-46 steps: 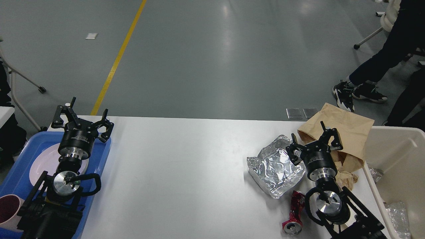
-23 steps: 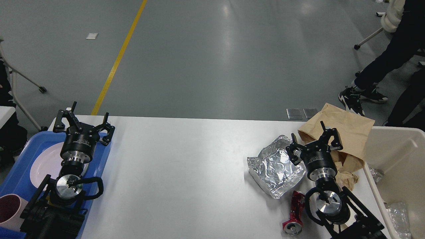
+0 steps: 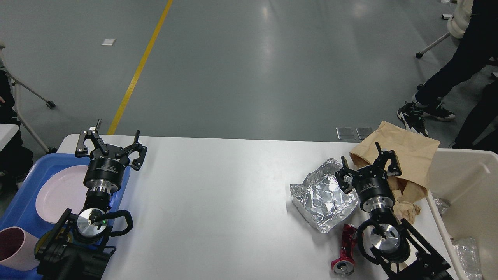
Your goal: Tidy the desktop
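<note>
The white desktop [image 3: 218, 202] fills the lower view. On its right lie a crumpled foil bag [image 3: 321, 198], a brown paper bag [image 3: 404, 153] and a crushed red can [image 3: 346, 251]. My right gripper [image 3: 367, 163] is open and empty, held over the gap between the foil bag and the paper bag. My left gripper [image 3: 111, 146] is open and empty, over the right edge of the blue tray [image 3: 23, 202] at the desktop's left end.
The blue tray holds a white plate [image 3: 60, 192] and a pink cup [image 3: 13, 249]. A beige bin [image 3: 467, 182] with clear plastic waste stands off the desktop's right edge. A person's legs [image 3: 447, 77] stand on the floor at the far right.
My left arm has moved to the right, from over the tray to its right edge, gripper still open. The right arm has not moved. The person's feet have shifted.
</note>
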